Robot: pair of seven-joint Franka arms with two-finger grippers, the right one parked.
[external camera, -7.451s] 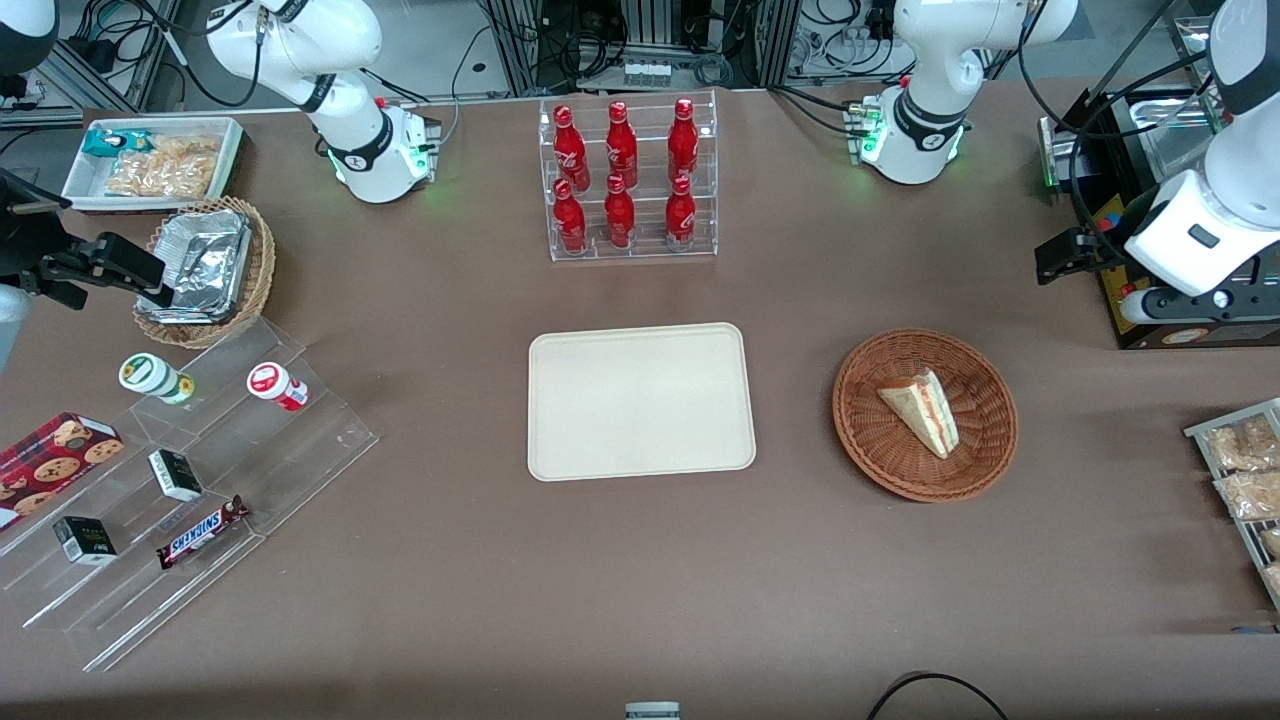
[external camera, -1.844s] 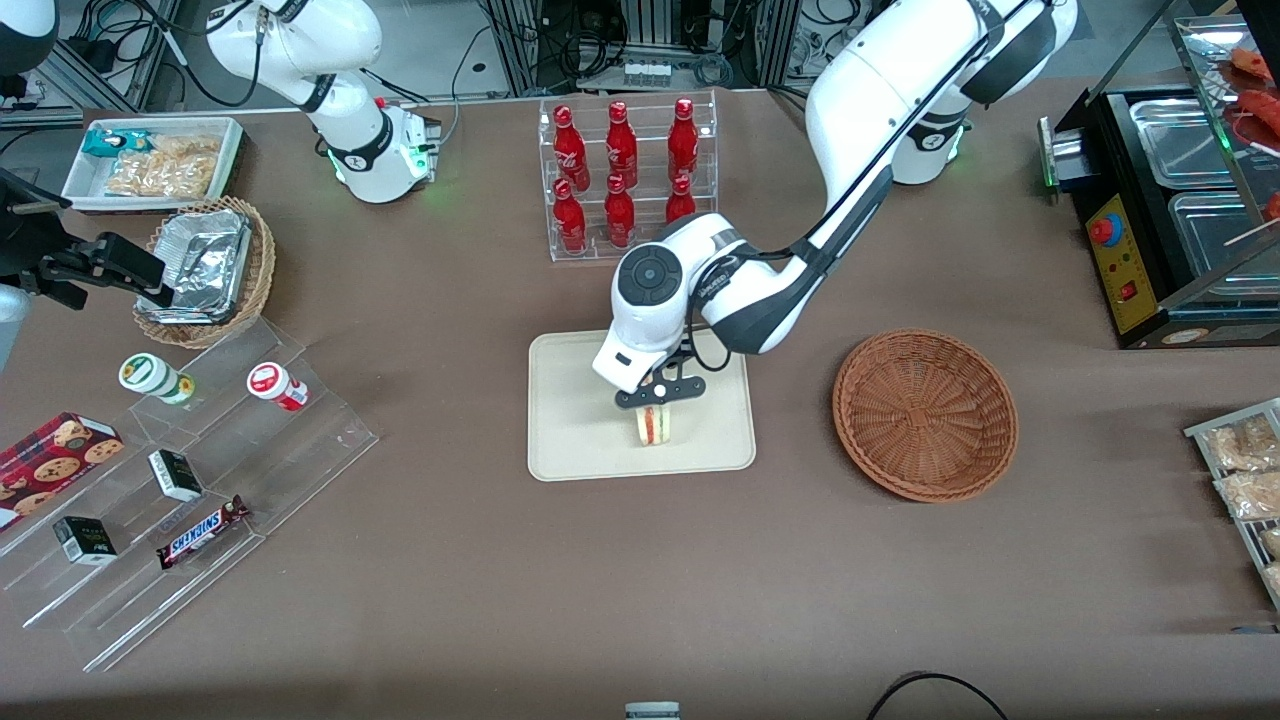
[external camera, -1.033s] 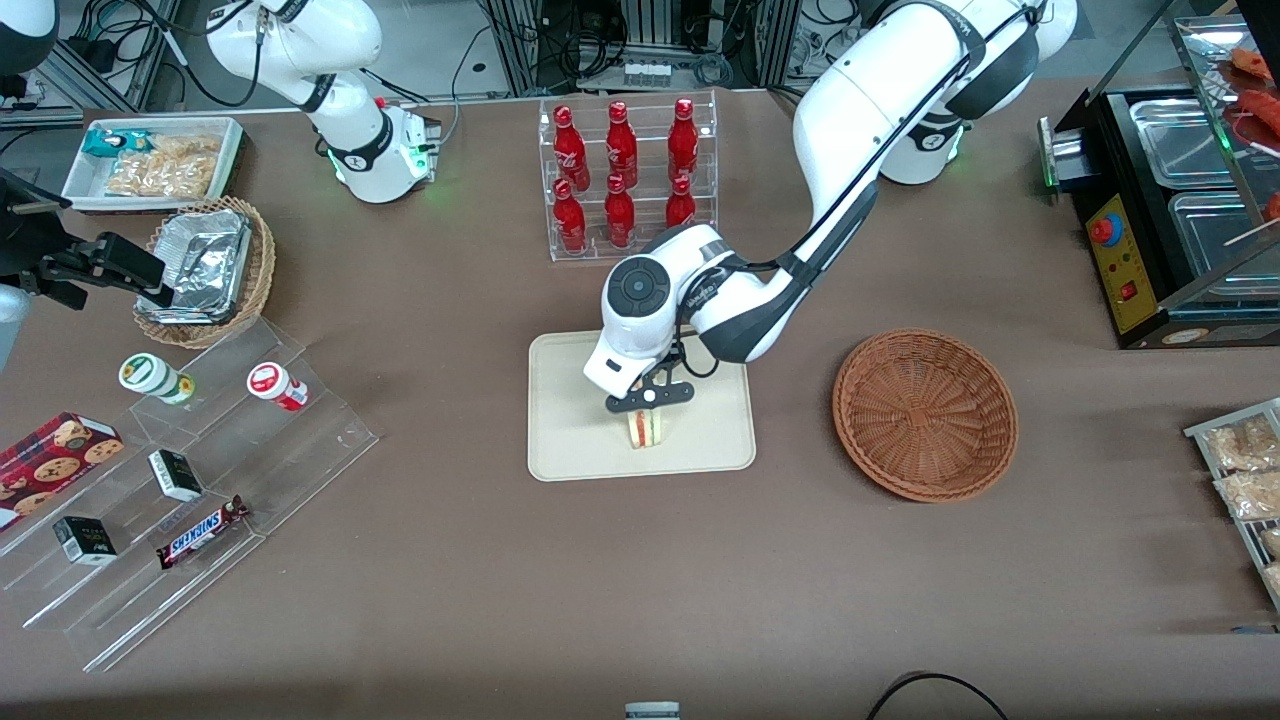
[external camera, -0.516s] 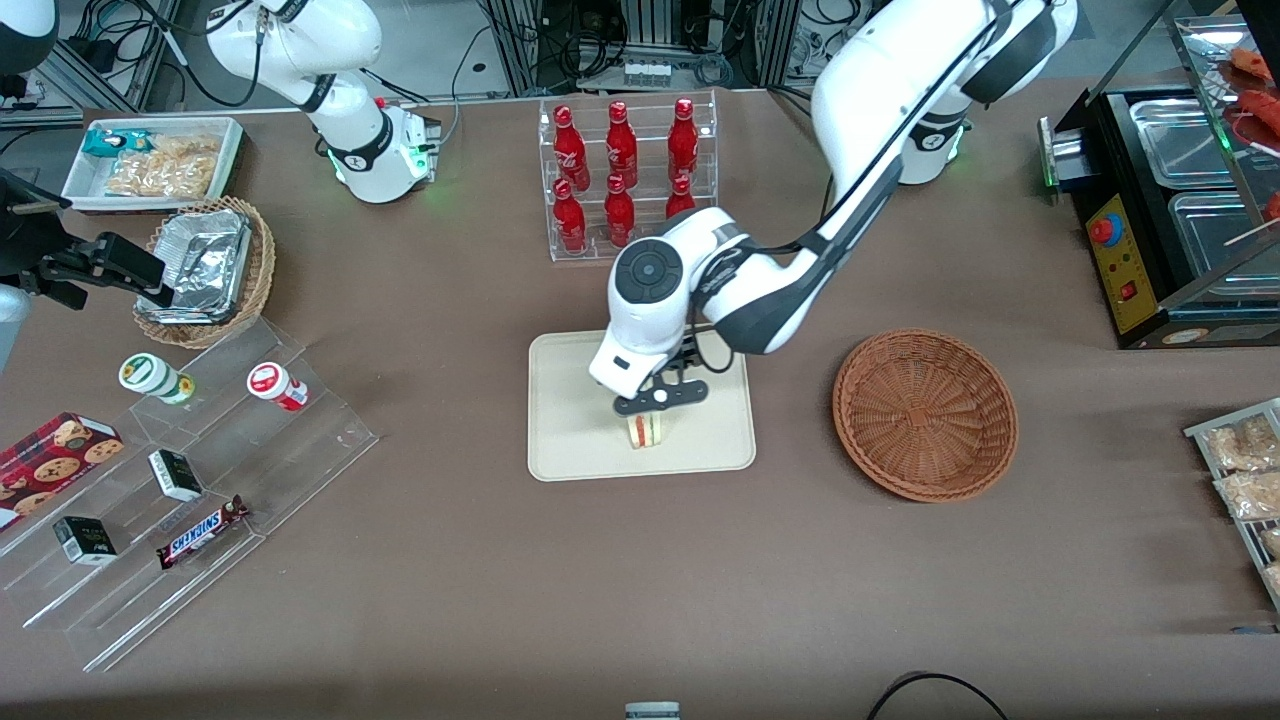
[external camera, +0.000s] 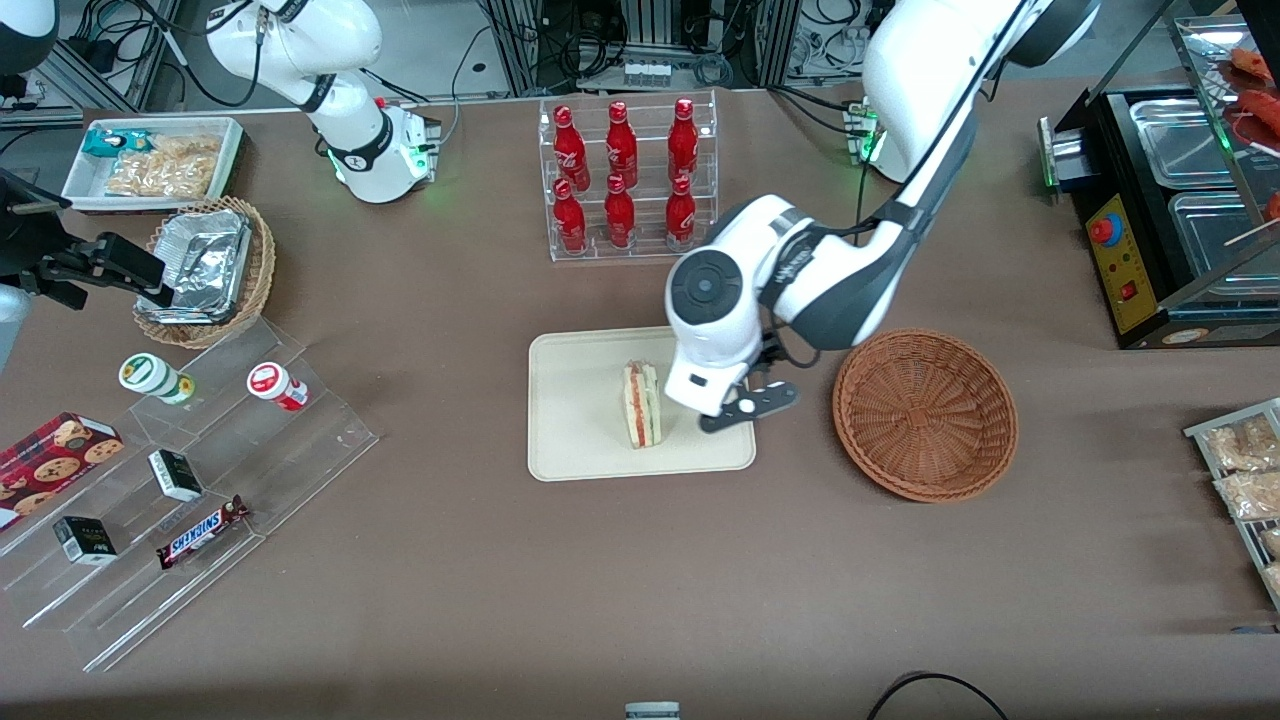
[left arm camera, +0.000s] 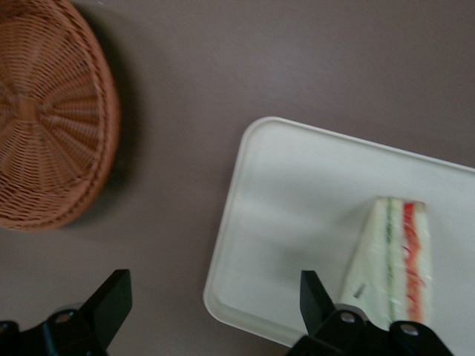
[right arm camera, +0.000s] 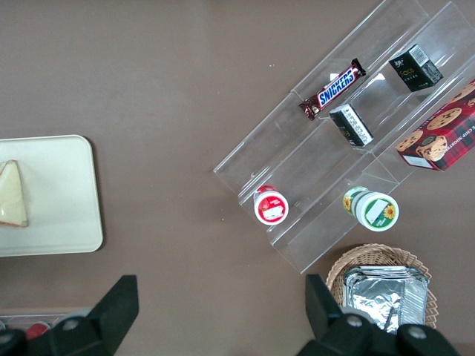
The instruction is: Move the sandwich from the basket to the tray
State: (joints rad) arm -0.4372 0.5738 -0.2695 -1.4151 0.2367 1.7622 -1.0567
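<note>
Gripper (external camera: 735,410) spread wide, holding nothing, hovers at three o'clock of the sandwich (external camera: 640,404) standing on the tray (external camera: 575,400).

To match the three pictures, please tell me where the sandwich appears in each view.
Front view: sandwich stands on edge on the tray, beside the open gripper.
Left wrist view: sandwich on the tray.
Right wrist view: sandwich on the tray.
Shared landmark: the tray.

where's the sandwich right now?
The sandwich stands on edge on the tray, released. The open claw hangs beside it, over the tray's edge nearest the basket.
</note>
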